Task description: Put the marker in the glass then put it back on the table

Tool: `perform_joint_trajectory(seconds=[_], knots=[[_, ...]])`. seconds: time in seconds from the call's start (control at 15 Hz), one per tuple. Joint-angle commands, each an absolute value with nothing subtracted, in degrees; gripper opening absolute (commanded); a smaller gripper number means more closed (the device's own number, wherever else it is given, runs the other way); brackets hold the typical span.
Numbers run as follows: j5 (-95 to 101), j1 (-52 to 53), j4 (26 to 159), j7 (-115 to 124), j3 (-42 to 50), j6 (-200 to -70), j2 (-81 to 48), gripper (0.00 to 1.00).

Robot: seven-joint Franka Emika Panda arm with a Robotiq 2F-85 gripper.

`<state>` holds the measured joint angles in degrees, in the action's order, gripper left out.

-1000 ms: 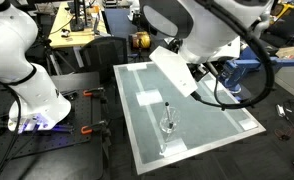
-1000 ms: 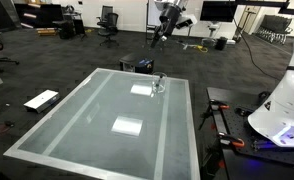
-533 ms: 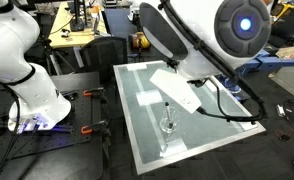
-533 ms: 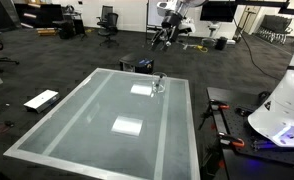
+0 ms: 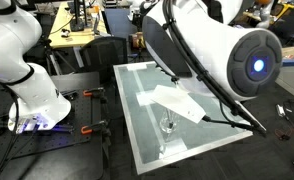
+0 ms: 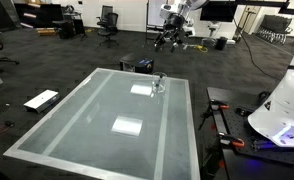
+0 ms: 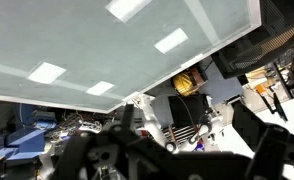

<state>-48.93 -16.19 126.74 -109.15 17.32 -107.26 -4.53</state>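
Right now my pincer [image 7: 182, 155] is spread wide with nothing between its jaws. In the wrist view the fingers are only dark, blurred shapes at the bottom edge, and pale tabletop [image 7: 107, 45] fills the upper part. Neither task thing shows there. In an exterior view the pincer [image 6: 170, 40] hangs high beyond the far end of the tabletop, well apart from the glass [image 6: 158, 86].

Over the last second my arm has swung and my big white links have come across an exterior view, covering more of the scene. My pincer has drifted a little sideways while coming down slightly. The glass [image 5: 168, 126] has not shifted: it stands upright on the tabletop [image 5: 137, 85], near a white tape patch [image 6: 127, 126]. The marker [image 5: 168, 115] seems to be standing in it as before, a thin dark line leaning on the rim. Its top is now hidden behind my arm in one exterior view, but still shows above the glass in the other.

So I judge the first half done — marker in, grip let go. What's left is to come back over the glass, pinch the marker's upper end, lift it clear and lay it on the tabletop — without knocking the glass.
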Motion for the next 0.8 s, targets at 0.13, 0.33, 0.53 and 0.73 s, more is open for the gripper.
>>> perform_joint_trajectory(seconds=[0.13, 0.33, 0.53, 0.73], knots=[[-48.89, -18.35, 123.33, -117.51, 17.18, -102.44, -8.04, 1.0], [-48.7, -19.11, 122.75, -120.53, 17.2, -101.7, -9.55, 1.0], [-48.15, -19.79, 122.59, -122.06, 17.29, -102.26, -11.07, 1.0], [-48.57, -19.39, 124.18, -120.29, 16.88, -104.14, -10.15, 1.0]])
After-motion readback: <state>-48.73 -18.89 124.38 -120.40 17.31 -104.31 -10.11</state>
